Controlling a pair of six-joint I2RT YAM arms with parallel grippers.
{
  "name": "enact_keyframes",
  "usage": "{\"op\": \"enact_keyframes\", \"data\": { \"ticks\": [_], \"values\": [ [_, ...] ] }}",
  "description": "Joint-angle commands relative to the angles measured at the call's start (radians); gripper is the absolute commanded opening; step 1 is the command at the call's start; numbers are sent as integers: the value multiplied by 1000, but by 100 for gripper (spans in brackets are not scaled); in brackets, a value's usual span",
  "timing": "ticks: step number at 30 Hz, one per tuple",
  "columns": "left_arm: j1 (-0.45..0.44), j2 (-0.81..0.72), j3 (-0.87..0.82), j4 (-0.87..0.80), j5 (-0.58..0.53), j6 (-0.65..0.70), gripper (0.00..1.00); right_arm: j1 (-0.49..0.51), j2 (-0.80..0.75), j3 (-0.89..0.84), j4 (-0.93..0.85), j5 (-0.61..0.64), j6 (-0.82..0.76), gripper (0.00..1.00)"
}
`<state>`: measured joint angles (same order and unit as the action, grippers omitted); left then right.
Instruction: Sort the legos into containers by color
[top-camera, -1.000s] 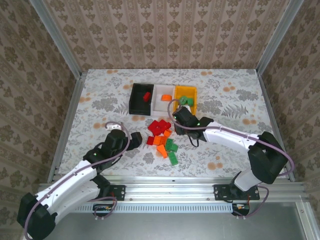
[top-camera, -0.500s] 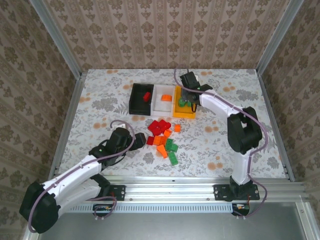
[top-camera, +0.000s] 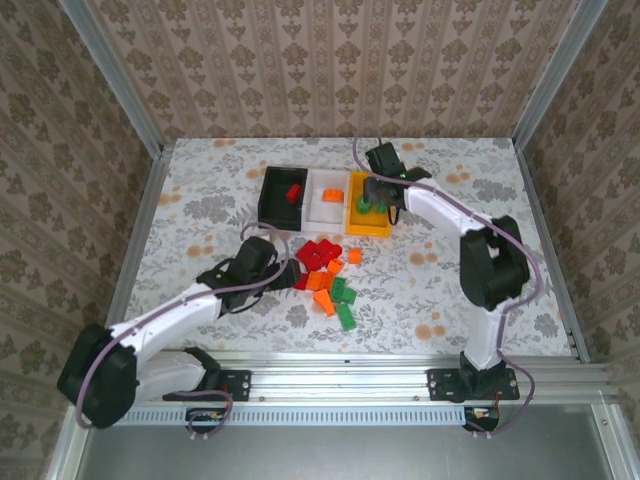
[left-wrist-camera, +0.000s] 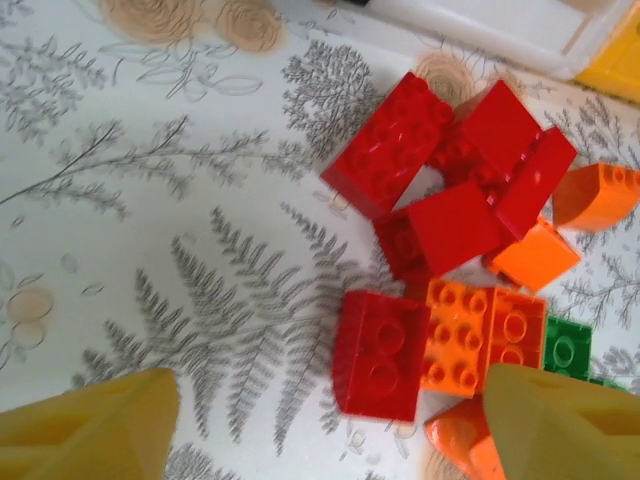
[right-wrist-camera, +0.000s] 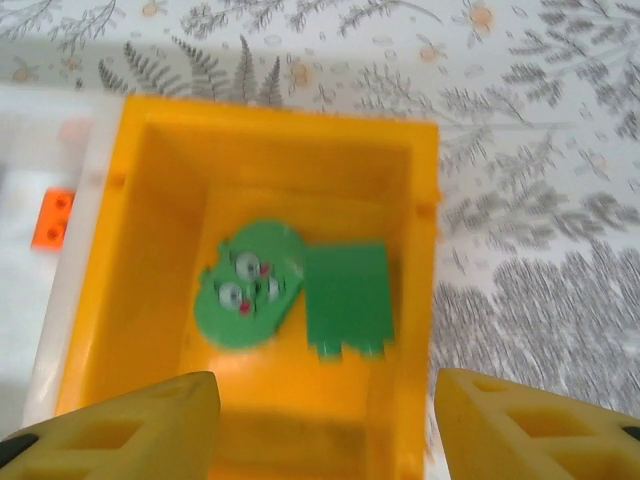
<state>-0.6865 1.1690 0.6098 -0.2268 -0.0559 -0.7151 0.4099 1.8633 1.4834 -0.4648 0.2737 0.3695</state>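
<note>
The red brick (left-wrist-camera: 380, 352), judged light, rigid and slick, is best taken across its flat sides by the released left pincer (left-wrist-camera: 325, 425); the right pincer (right-wrist-camera: 325, 425) is likewise spread, empty.

Left end effector (left-wrist-camera: 322, 405) has edged right across the worktop (top-camera: 200, 205) from just beside the brick pile to the left edge of the brick pile (top-camera: 325, 272), jaws spread over a red brick (left-wrist-camera: 380, 352). Right end effector (right-wrist-camera: 330, 420) has left the pile and swung out over the yellow bin (right-wrist-camera: 422, 250), jaws apart.
</note>
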Motion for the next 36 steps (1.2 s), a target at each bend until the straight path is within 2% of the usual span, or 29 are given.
{"op": "enact_keyframes", "data": {
  "ticks": [1,5,10,14,22,26,30,36],
  "values": [
    [-11,117,93,-41,-9,112,71,54,-188,-178,64,-11,58,61],
    [-64,276,202,-87,-52,195,66,81,-339,-406,132,-30,103,62],
    [-104,411,287,-95,-128,221,60,84,-464,-551,168,-36,112,62],
    [-109,463,335,-27,-130,282,61,86,-512,-591,198,-35,115,62],
    [-105,619,500,-106,-149,416,55,86,-505,-606,210,-70,123,63],
    [-100,644,507,-103,-133,411,51,86,-526,-615,213,-73,126,63],
    [-107,602,474,-96,-114,382,47,86,-533,-618,216,-74,129,63],
    [-151,541,409,-90,-95,346,47,86,-533,-620,218,-81,131,63]
  ]
}}
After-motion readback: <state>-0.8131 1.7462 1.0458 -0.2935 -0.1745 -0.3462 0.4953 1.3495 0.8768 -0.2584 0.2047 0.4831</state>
